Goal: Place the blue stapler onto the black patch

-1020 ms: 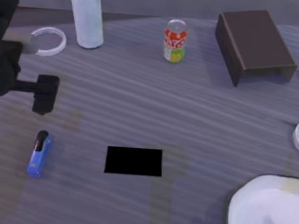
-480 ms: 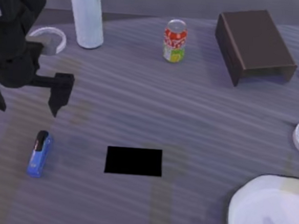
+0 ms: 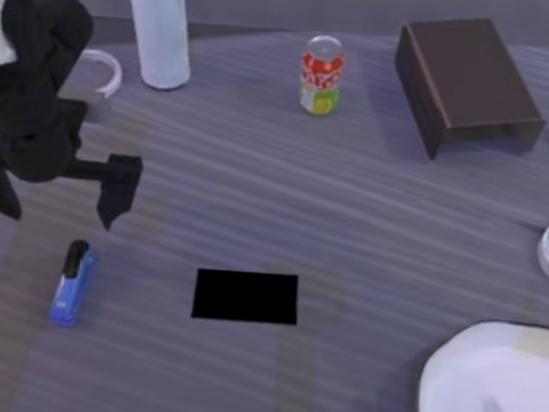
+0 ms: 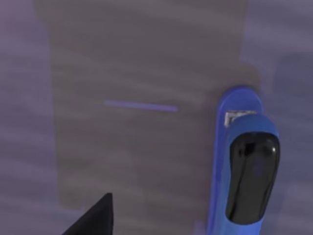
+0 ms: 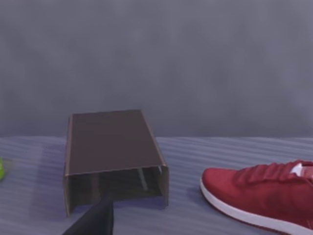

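My left gripper (image 3: 115, 195) hangs above the table's left side, just beyond the blue stapler (image 3: 71, 283) and not touching it; I cannot tell whether its fingers are apart or closed. The stapler lies flat near the left edge, its long axis running nearly front to back, black end toward the far side and tilted slightly right. The black patch (image 3: 246, 296) lies to its right, well apart and bare. My right arm (image 3: 488, 391) stays parked at the near right corner.
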Robot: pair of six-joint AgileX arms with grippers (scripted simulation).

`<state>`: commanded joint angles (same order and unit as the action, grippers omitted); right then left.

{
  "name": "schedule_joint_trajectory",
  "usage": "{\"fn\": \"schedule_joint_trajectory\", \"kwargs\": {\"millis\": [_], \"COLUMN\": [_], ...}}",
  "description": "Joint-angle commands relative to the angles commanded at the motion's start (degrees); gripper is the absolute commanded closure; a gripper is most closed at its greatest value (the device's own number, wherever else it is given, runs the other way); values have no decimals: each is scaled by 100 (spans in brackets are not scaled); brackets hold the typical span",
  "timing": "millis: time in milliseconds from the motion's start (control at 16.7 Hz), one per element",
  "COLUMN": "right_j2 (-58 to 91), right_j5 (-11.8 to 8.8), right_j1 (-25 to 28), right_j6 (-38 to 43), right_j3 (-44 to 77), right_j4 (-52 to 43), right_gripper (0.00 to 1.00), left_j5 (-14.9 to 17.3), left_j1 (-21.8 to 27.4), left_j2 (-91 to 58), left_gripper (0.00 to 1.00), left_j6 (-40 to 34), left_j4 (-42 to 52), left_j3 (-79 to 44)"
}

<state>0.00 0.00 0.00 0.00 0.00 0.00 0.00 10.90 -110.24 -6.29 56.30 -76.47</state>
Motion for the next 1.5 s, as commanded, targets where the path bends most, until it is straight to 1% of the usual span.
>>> {"fn": "schedule_joint_trajectory", "kwargs": {"millis": [300,420,660,1440,1500], "right_j2": [0,0,0,0,0], "right_j5": [0,0,0,0,0], "right_j1": [0,0,0,0,0], "right_j6": [0,0,0,0,0], "right_j3": [0,0,0,0,0], "right_j4": [0,0,0,0,0], "right_gripper": [0,0,0,0,0], "left_j5": [3,4,4,4,4], "left_j1": [1,1,1,1,1], "left_j2": [-524,-613,-616,-616,-616], "left_gripper": [0,0,0,98,100], "left_j6": [5,5,5,5,5], "left_j4": [-1261,-1433,-1438,-1438,-1438], "left_j3": [699,812,816,816,816]}}
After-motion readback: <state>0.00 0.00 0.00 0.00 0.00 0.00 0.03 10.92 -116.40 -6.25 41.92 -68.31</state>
